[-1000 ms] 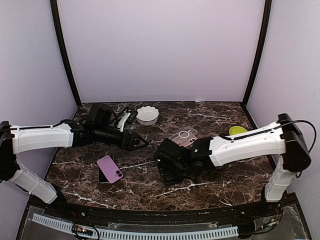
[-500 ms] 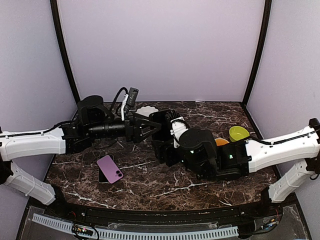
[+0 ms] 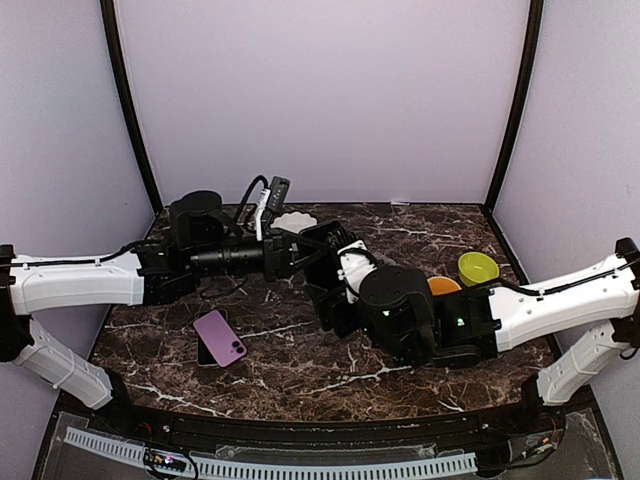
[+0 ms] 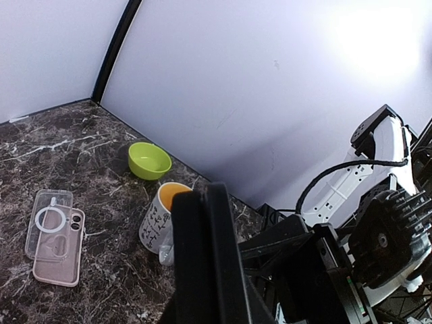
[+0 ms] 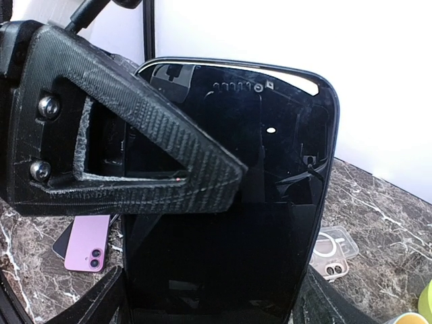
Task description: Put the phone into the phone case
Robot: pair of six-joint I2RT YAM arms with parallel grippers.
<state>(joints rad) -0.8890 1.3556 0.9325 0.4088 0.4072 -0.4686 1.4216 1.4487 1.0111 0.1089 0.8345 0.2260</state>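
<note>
Since half a sec ago my left gripper (image 3: 290, 256) has gone from a wide V to pinched in, both arms otherwise parked where they met mid-air; a full sec ago my right arm was down low by the case (image 4: 57, 236) and the left hung apart from it. Top view: wrists meet tip to tip over the table (image 3: 280, 375), purple phone (image 3: 220, 338) lies flat near-left, well apart from both; case not visible here, prob. hidden under my right arm. Left wrist view: my left fingers (image 4: 192, 256) stand together, no gap I can see; case lies flat on the table down-left of them, long axis running roughly away from the cam, mug (image 4: 162, 216) near it, bowl (image 4: 150, 160) beyond. Right wrist view: phone (image 5: 270, 202) stands on end, glass toward the cam, long axis vertical. My right gripper (image 5: 212, 300) clamps it across its width at the lower end, and one left finger lies flat over the glass's left half, so I judge the left is pinching it face-to-back. Case shows low right, behind the phone. Phone upright in the air, case flat below: it has to tip flat w/ long axes lined up before going in. Right arm looks nearer the case.
</note>
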